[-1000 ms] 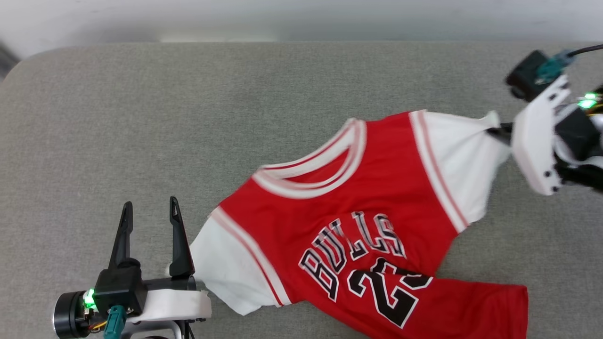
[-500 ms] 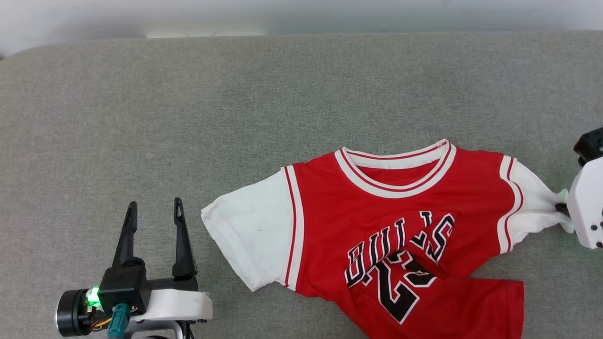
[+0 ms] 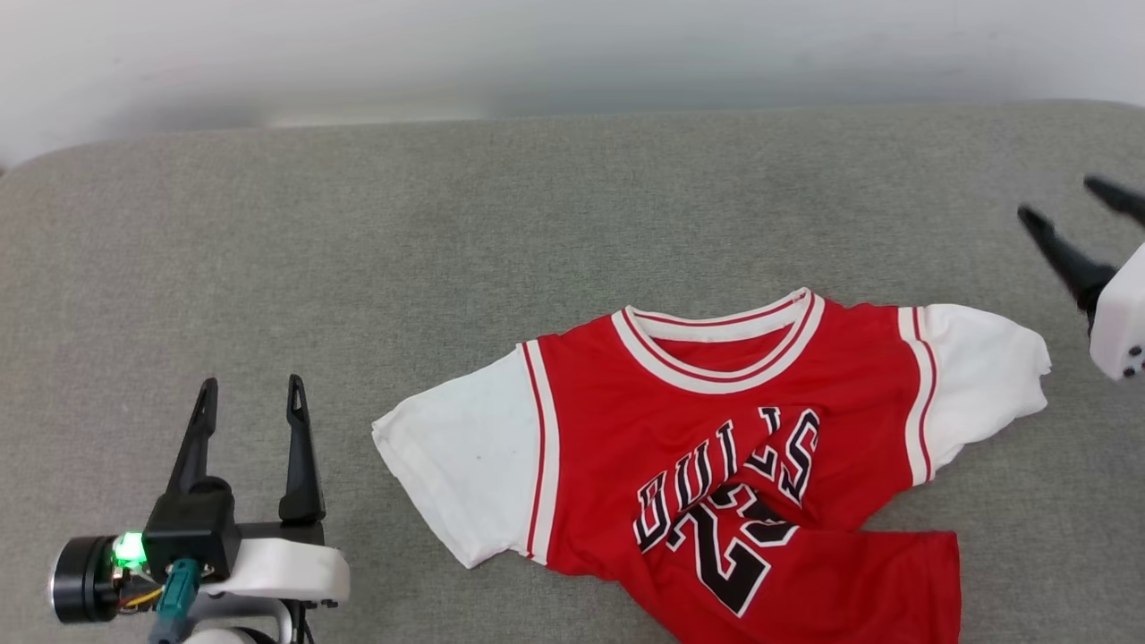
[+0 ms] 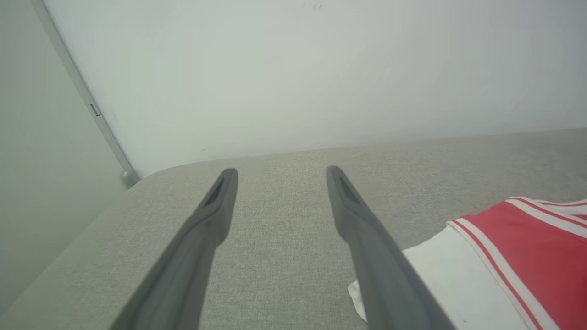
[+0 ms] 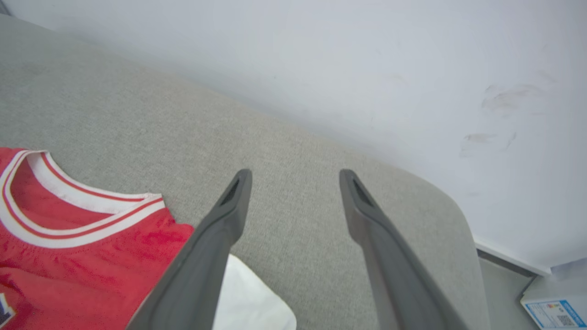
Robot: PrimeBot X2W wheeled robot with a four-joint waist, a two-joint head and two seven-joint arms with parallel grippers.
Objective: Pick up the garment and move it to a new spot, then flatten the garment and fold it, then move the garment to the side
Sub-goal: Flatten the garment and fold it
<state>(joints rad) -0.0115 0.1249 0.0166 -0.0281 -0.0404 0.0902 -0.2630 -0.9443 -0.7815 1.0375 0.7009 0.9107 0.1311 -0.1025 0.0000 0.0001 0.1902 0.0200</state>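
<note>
**Red jersey lies face-up on the grey pad, both grippers off it**

A grey fabric pad [image 3: 358, 224] fills the workspace, with a white wall [image 3: 572, 45] behind its far edge. The red jersey [image 3: 626, 429] lies on the pad towards the robot's right, front upward, collar pointing at the wall. Its lower body runs off the near edge of the head view.

The left gripper [image 3: 250, 385] hovers near the pad's left, just beside the jersey, jaws spread wide and holding nothing. The right gripper [image 3: 1060, 199] hangs beyond the far right of the jersey, also spread wide and empty, apart from the cloth.

The left-hand sleeve [image 3: 465, 465] lies fairly flat and white. The right-hand sleeve [image 3: 979, 376] is flat too, its hem slightly ruffled. The striped collar [image 3: 716, 344] sits open and even. A diagonal fold [image 3: 805, 501] crosses the black lettering [image 3: 716, 474], hiding part of the number, so the trunk is twisted rather than flat.

The jersey looks light, thin and limp, probably a little slick. It should drape and bunch when lifted, and drag easily over the pad. The best holds are likely the two shoulder seams or sleeve hems, pinched through both layers, one per gripper, so it hangs square. For flattening, the lower hem corners beneath the fold seem the spots to pull.
</note>
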